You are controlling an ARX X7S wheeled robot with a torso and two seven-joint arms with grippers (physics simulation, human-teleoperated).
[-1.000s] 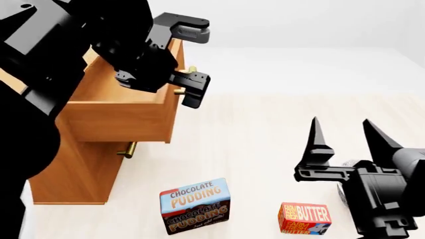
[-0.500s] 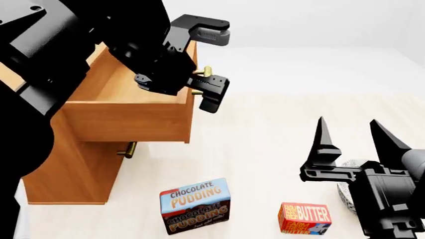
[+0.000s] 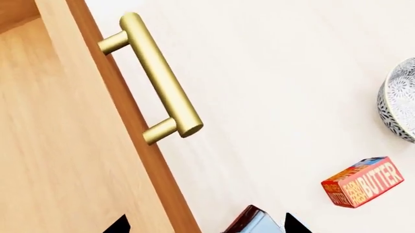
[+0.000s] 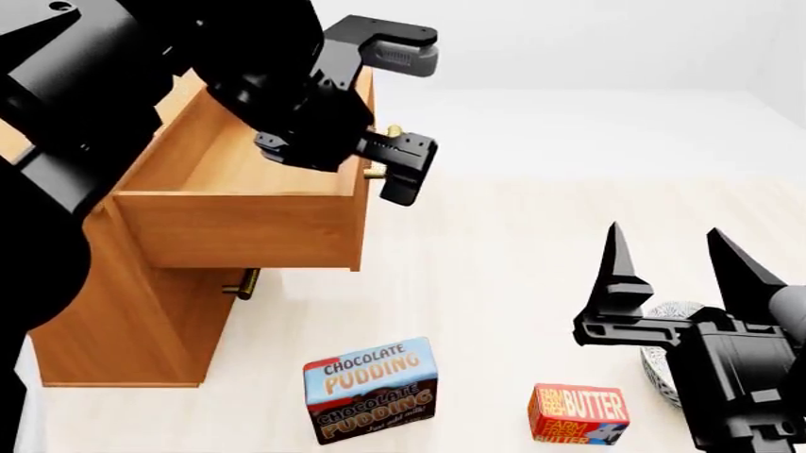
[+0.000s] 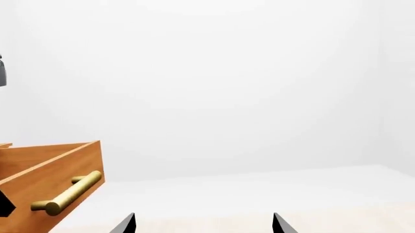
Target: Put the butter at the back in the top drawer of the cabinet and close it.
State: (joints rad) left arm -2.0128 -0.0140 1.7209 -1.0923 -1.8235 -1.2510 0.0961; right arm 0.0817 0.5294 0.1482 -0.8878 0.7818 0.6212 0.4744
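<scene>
While the left gripper [image 4: 400, 113] hangs over the front edge of the top drawer [image 4: 240, 231] with its jaws spread wide and nothing between them, the right gripper [image 4: 674, 274] points upward near the front of the scene, likewise wide open and empty. Just beneath the left gripper lies the brass bar handle [image 3: 157, 77], which nothing grips. The drawer stands pulled well out of the cabinet [image 4: 139, 330], its plain wooden interior bare as far as it shows. A second brass handle [image 4: 242, 282] on a lower drawer shows under the open one.

The butter [image 4: 579, 413] rests on the pale floor [image 4: 504, 255], low and just beside the right gripper's body and well apart from the cabinet. A chocolate pudding box [image 4: 370, 390] stands between butter and cabinet, and a patterned bowl [image 3: 397, 99] sits close behind the butter, partly hidden by the right arm in the head view.

Judged from this layout, the grasp of the butter is not yet begun. The likely hazards are these: the right gripper, descending near the bowl, may knock it or push the small box aside; and a carry toward the drawer may collide with the left gripper if it is not withdrawn first.
</scene>
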